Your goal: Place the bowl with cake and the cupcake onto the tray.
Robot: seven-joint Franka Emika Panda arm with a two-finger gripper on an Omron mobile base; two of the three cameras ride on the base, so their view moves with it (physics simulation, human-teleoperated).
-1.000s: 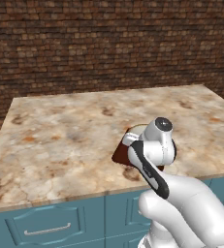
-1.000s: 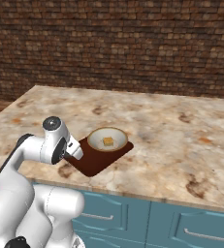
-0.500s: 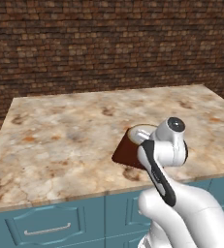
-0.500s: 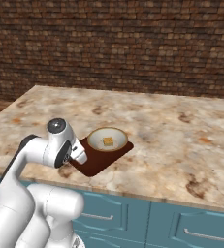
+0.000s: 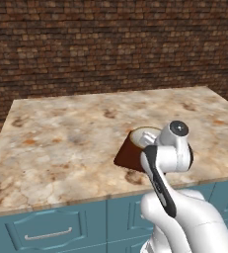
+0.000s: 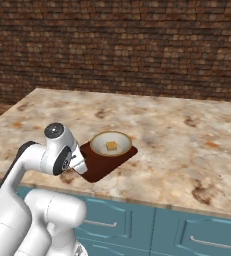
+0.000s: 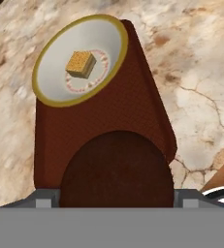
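The bowl with cake (image 6: 111,144) sits on the far half of the tray (image 6: 101,165), which lies on the marbled tabletop (image 6: 177,135) near its front edge. The end effector (image 7: 116,203) hangs low over the tray's near end, jaws spread wide around the cupcake (image 7: 116,172); whether they touch it, I cannot tell.

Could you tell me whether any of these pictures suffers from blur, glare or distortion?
Both base views are sharp and evenly lit, without glare; in the hand view the cupcake looms oversized up close, and the tray tapers with perspective behind it.
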